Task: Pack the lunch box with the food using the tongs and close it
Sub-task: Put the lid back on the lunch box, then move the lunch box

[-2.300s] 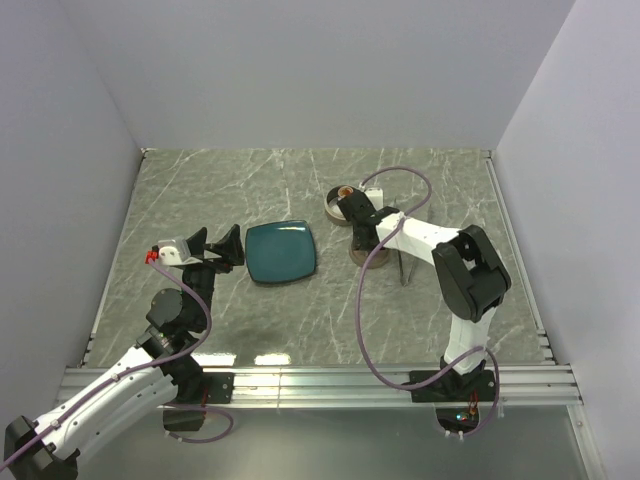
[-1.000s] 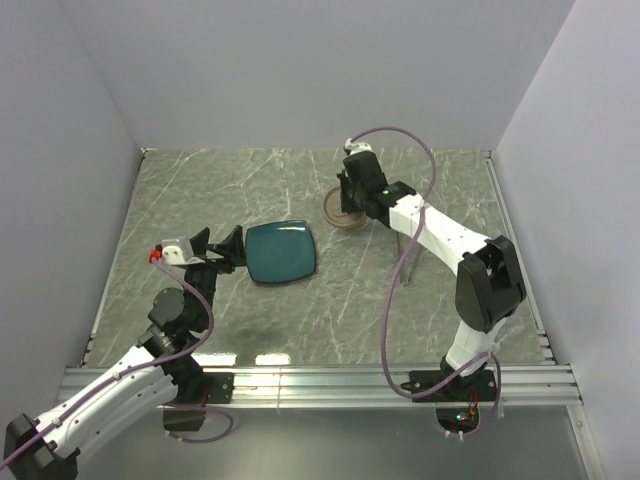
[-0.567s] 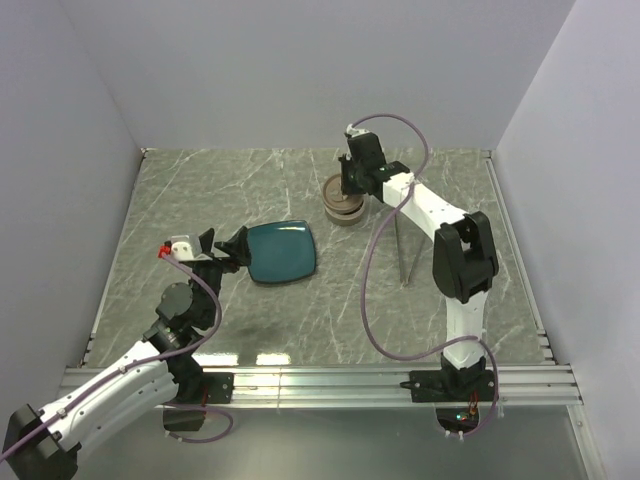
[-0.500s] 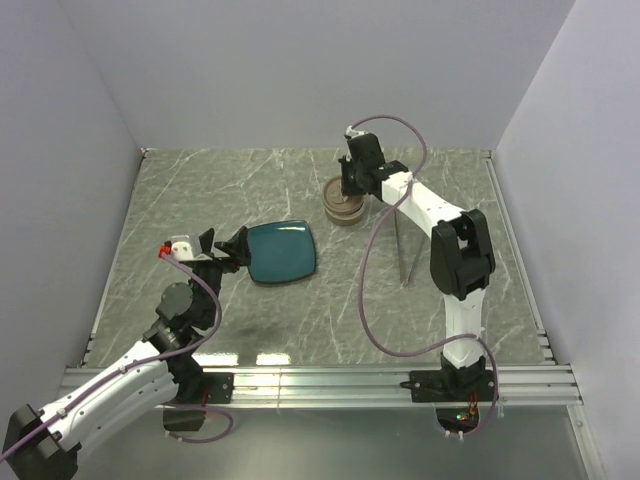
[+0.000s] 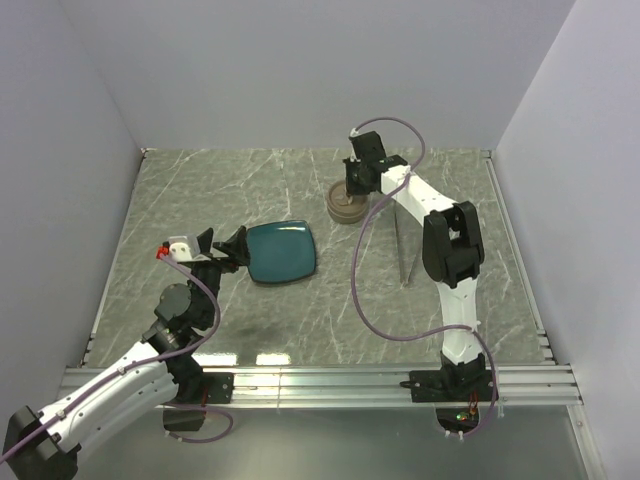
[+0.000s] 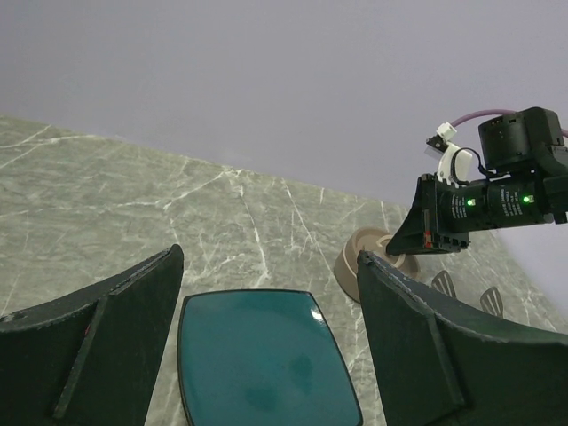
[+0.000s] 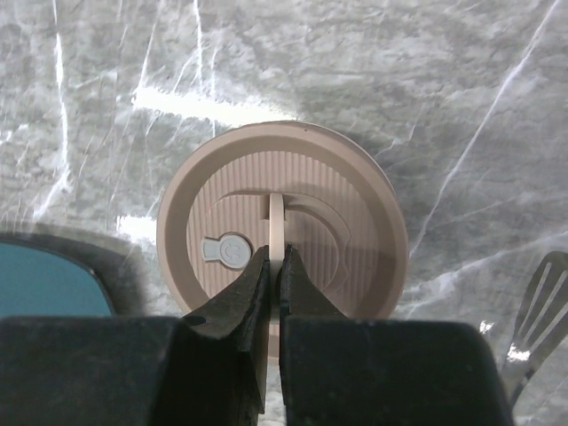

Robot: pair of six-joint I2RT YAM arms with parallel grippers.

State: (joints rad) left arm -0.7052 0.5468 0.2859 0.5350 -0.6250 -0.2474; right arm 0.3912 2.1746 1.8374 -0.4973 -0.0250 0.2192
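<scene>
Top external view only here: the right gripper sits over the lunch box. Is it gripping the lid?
Observer: Yes. The right wrist view shows the right gripper shut on the thin upright handle at the centre of the tan lid.
Operator: Which end of the tongs is nearest?
Observer: A slotted, spatula-like tip of the tongs lies beside the lid, not touching it.
Operator: Food on the plate?
Observer: None; the left wrist view shows the teal plate bare, beyond the open left gripper.

Grey marble table (image 5: 250, 180), teal plate (image 5: 281, 252) mid-left, lidded lunch box (image 5: 345, 208) at back, tongs (image 5: 403, 262) to its rt
</scene>
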